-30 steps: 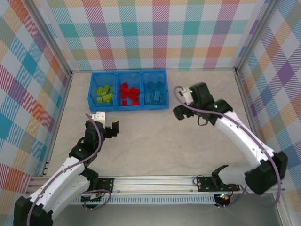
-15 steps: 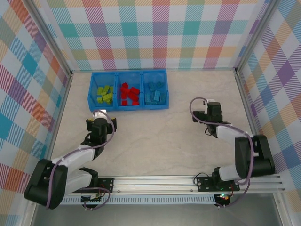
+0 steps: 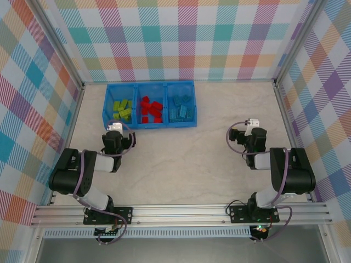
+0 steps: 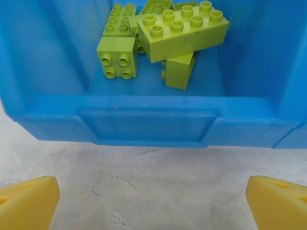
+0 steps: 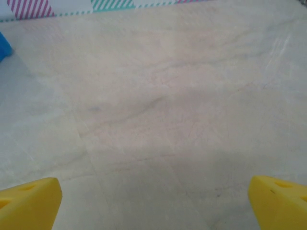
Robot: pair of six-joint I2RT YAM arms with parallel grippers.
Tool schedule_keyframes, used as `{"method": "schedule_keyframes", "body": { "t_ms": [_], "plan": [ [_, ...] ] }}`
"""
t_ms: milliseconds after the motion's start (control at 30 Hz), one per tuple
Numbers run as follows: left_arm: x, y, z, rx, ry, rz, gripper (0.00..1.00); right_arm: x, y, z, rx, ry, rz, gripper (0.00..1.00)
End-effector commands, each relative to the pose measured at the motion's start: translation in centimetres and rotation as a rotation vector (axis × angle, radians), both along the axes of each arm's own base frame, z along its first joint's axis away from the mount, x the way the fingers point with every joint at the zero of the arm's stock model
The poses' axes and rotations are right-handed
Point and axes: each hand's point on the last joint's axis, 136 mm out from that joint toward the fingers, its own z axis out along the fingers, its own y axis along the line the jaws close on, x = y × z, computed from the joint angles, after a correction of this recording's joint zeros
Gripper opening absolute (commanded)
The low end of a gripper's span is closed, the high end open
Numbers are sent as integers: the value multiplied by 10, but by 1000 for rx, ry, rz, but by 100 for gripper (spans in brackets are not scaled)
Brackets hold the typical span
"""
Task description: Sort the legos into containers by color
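Note:
The bright blue tray (image 3: 149, 125) stands at the back of the table with three compartments. Lime green legos (image 3: 122, 109) lie in the left one, red legos (image 3: 151, 109) in the middle one, light blue legos (image 3: 181, 107) in the right one. In the left wrist view the lime green legos (image 4: 182, 29) are piled behind the tray's front wall (image 4: 148, 122). My left gripper (image 4: 152, 203) is open just in front of that wall, low over the table, nothing between its yellow fingers (image 4: 26, 201). My right gripper (image 5: 154, 203) is open over bare table, right of the tray.
Both arms are folded back low near the table's front, the left arm (image 3: 82, 170) and the right arm (image 3: 282, 170). Checked walls close the table on three sides. A metal rail (image 3: 181, 215) runs along the front edge. A blue tray corner (image 5: 4, 45) shows in the right wrist view.
Both arms have drawn back and folded down toward their bases. The right gripper left the area beside the tray and moved right and nearer; the left gripper sank low before the green compartment.

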Motion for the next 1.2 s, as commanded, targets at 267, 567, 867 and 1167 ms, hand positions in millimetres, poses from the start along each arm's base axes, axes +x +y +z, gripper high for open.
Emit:
{"method": "schedule_keyframes", "body": {
  "t_ms": [267,567,867,1167],
  "plan": [
    [15,1,21,-60,-72,-20,100,-5,8,32,-5,-184,35,100],
    [15,0,21,-62,-71,-21,100,10,19,19,-7,-65,100,100],
    [16,0,22,-62,-71,-22,100,11,20,19,-4,-63,103,99],
    [15,0,21,-61,-70,-21,100,11,20,18,7,-54,109,100]
  ]
}}
